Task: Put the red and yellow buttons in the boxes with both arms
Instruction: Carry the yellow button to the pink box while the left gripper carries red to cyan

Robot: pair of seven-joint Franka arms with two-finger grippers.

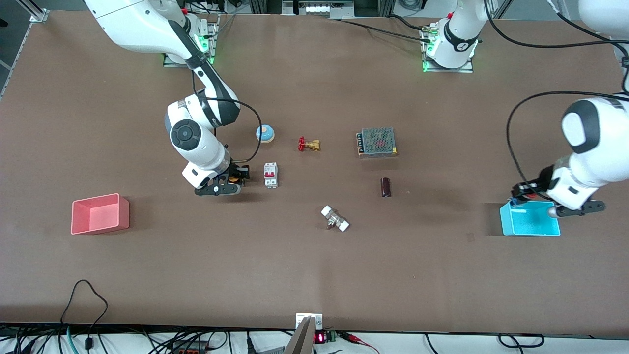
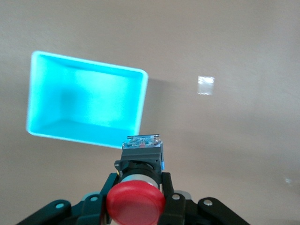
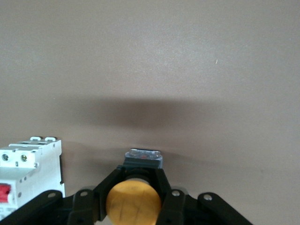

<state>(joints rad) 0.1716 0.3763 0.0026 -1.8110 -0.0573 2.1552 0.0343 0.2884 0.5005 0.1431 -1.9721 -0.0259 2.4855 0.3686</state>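
My left gripper is shut on the red button, its fingers gripping the dark body, up in the air just over the corner of the cyan box. In the left wrist view the cyan box looks open and empty. My right gripper is shut on the orange-yellow button, low over the table beside the white breaker. The button does not touch the table. The pink box stands empty toward the right arm's end.
A pale blue dome, a brass valve with a red handle and a grey mesh-topped block lie mid-table. A dark cylinder and a white-ended fitting lie nearer the camera. The breaker shows in the right wrist view.
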